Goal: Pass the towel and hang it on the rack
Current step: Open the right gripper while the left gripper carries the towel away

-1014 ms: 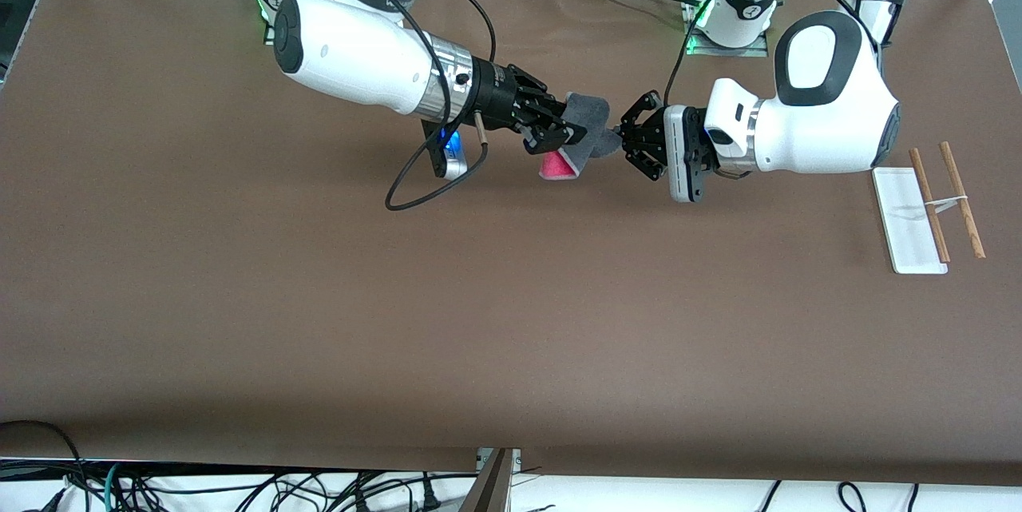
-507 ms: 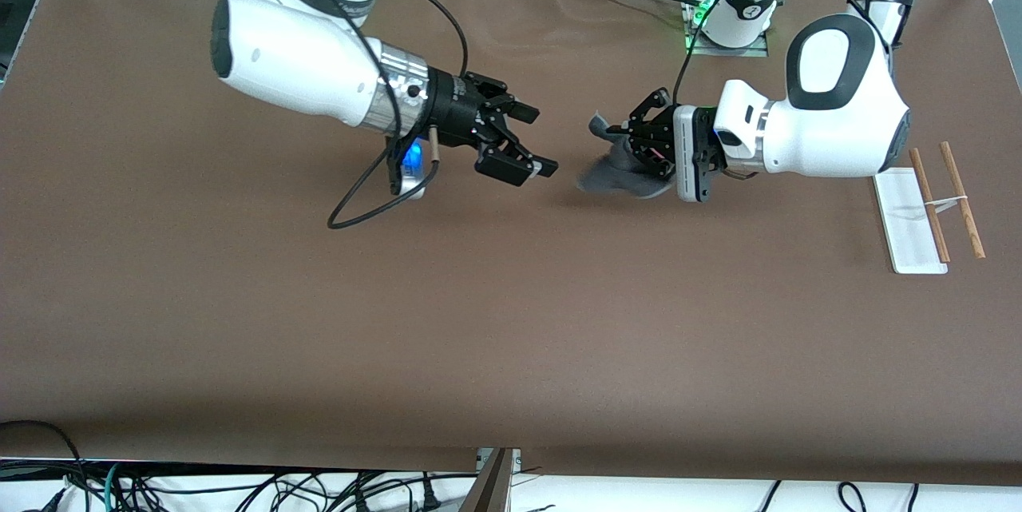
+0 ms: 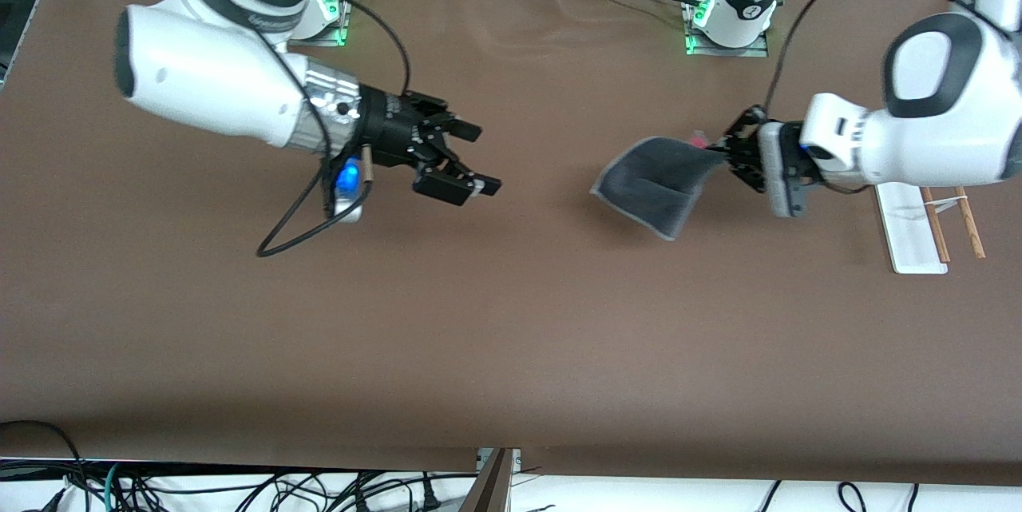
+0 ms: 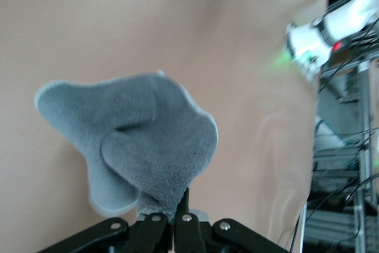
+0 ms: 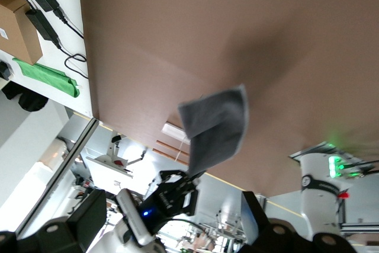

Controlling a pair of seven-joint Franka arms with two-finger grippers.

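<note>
Left gripper point(image 3: 730, 154) clamped on one corner of small soft towel point(image 3: 656, 184), grey face showing, pink edge at the pinch, hanging over brown worktop point(image 3: 511, 336). Right gripper point(image 3: 471, 160) spread wide, empty, over worktop toward right arm's end. Handover apparently complete; hanging outstanding on white-based rack point(image 3: 926, 216) with two brown wooden rods near left gripper.

a brown table point(image 3: 511, 320) fills the view, with tangled cables point(image 3: 239, 488) along its nearest edge.
</note>
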